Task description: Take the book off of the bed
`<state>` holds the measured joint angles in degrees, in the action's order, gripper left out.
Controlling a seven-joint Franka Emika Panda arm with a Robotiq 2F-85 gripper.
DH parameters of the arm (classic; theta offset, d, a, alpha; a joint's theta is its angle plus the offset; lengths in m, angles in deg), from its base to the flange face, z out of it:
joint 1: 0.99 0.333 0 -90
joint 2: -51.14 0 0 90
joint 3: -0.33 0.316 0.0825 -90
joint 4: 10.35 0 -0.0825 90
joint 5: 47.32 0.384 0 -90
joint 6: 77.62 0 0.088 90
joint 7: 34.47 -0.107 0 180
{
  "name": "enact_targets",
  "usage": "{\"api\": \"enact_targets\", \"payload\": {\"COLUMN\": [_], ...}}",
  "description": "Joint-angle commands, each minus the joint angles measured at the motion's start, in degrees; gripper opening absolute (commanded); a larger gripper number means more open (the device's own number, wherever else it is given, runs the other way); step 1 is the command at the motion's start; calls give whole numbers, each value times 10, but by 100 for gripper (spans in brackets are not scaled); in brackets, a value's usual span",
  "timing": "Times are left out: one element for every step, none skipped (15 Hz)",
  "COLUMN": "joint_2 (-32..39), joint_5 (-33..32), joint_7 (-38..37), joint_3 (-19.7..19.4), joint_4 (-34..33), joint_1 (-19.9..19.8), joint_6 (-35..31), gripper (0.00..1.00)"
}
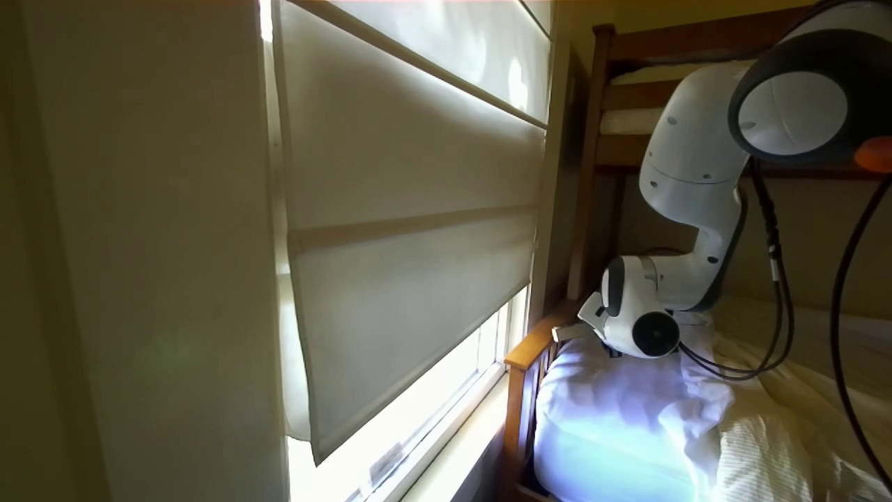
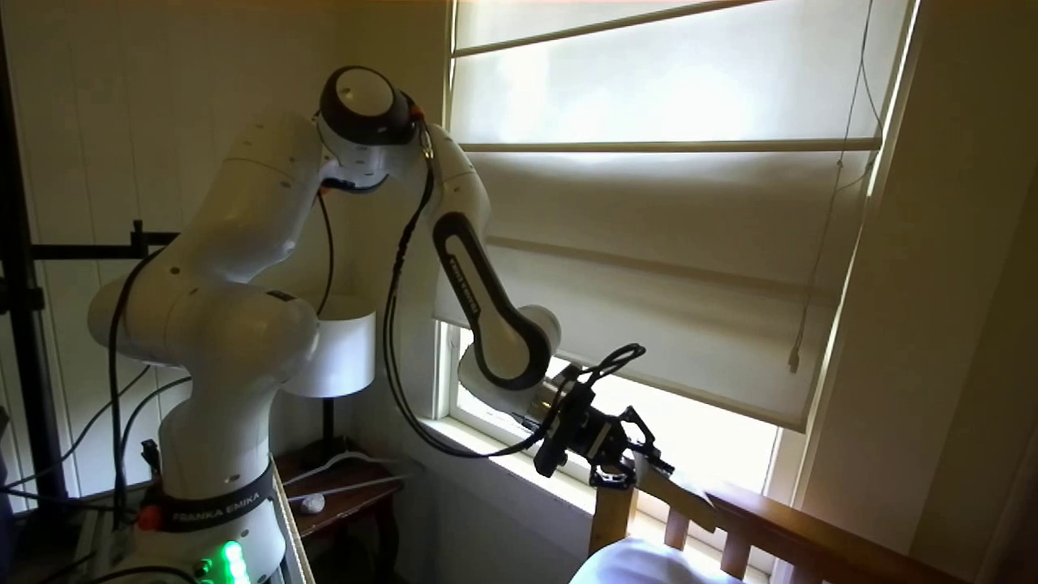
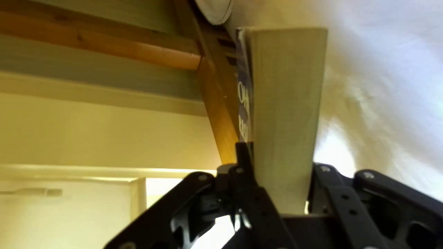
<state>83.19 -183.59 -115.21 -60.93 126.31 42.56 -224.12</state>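
A thick book [image 3: 287,103] stands between the fingers of my gripper [image 3: 281,157], its pale page edges facing the wrist camera. White lettering shows on its dark cover. In an exterior view the book [image 2: 679,496] slants down from the gripper [image 2: 645,470], close to the end rail of the bed [image 2: 782,523]. Another exterior view shows only the book's pale end [image 1: 568,332], above the white bedding of the bed [image 1: 606,411] by the wooden rail; the arm hides most of the gripper there. Whether the book touches the bed I cannot tell.
A window with a pale blind [image 1: 418,279] lies beside the bed's end rail. The upper bunk [image 1: 637,122] rises behind the arm. Black cables [image 2: 397,324] hang in a loop from the arm. A lamp [image 2: 340,357] and a small wooden table [image 2: 357,495] stand near the robot's base.
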Motion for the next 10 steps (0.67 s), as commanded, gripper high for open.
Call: {"api": "enact_targets", "payload": {"joint_2": [-24,-111,-118,-53,-71,-83,-93,-104,-111,-120], "joint_5": [-86,-93,-116,-87,-76,-76,-76,-75,-75,-75], "joint_7": [17,116,133,105,129,142,149,151,143,137], "joint_3": [-31,33,40,-5,4,0,1,0,2,-2], "joint_4": [47,71,79,76,88,96,99,107,112,115], "joint_1": [46,-31,-43,43,44,55,68,89,107,121], "joint_6": [34,91,105,83,104,115,121,128,134,130], "gripper": [9,9,9,9,9,9,9,9,9,9]}}
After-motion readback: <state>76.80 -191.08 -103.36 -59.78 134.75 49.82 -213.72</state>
